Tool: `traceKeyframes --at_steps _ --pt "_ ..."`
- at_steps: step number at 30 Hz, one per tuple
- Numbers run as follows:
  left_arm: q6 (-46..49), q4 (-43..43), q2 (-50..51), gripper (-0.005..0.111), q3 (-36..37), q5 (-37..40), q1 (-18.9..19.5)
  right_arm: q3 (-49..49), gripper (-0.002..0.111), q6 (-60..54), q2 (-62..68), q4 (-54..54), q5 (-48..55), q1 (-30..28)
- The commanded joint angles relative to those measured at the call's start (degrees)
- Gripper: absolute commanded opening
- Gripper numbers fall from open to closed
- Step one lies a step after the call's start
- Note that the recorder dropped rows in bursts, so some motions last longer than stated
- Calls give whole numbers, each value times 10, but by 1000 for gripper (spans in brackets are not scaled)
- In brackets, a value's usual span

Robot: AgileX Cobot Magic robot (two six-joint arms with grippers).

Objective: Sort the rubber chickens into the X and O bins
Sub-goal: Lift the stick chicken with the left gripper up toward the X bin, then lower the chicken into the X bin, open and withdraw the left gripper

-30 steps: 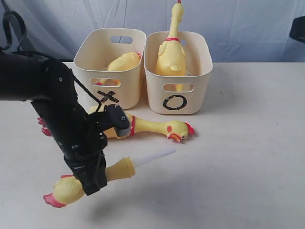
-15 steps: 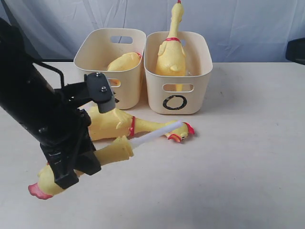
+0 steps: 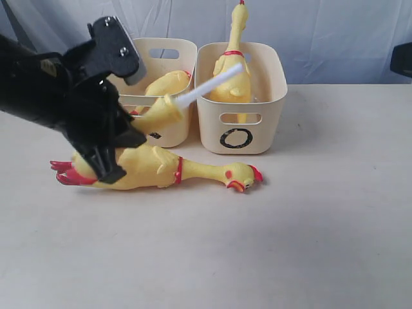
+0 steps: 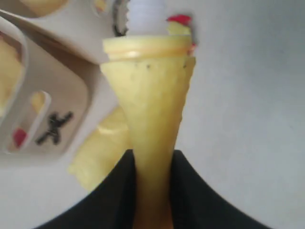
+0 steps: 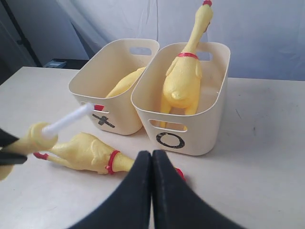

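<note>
In front of the X bin (image 5: 125,119), seemingly, left fingers (image 4: 112,200) clamp the now-raised stick-necked chicken (image 4: 152,109); right fingers (image 5: 138,191) closed.

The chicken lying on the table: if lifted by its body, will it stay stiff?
The chicken has a long thin neck, so its head would probably droop. Its plump rubber body looks light and squashy. Its splayed feet should stop rolling.

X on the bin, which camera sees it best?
The right wrist view: the whole X shows sharp on the front of the bin. In the exterior view the held chicken and the left arm cover nearly all of it. The left wrist view shows it, but blurry.
</note>
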Motion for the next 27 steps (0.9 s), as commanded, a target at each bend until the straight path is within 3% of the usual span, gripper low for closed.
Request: traceKeyframes --at_steps 1,7,15,20,27 --pt "-17 27 -6 0 -4 -146 -1 4 -1 -4 -4 -4 -17 -2" --pt "-18 20 9 0 -4 -334 2 4 -1 -4 -4 1 -37 -2" --pt "-18 -79 79 0 -10 -506 61 4 -1 -4 -4 1 -45 -2" --pt "-18 -87 137 0 -57 -527 86 4 -1 -4 -4 1 -46 -2" --pt "-21 -87 228 0 -146 -523 86 4 -1 -4 -4 -2 -46 -2"
